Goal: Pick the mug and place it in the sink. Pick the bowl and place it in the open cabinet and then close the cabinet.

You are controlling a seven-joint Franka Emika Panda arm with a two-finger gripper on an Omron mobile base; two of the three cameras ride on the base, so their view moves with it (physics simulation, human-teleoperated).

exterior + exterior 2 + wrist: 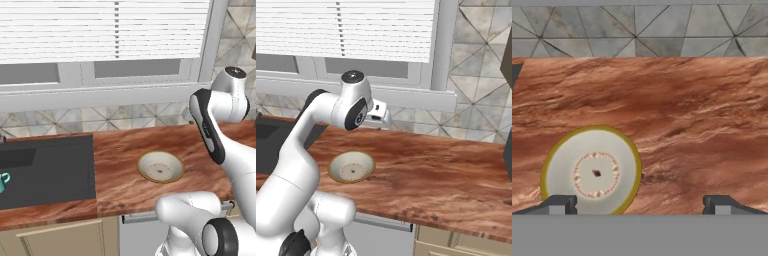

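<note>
A: Mug (3, 182) cut by the frame edge, inside the sink (55, 170), upright?
B: Yes. Bowl (592, 171) sits mouth up on the table (692, 130), round. Claw (639, 204) wide open, empty, above it.

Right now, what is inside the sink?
The mug is inside the sink, at the left edge of the left base view, so part of it is cut off. The rest of the visible basin floor is bare. The sink's further left part is outside the picture.
</note>
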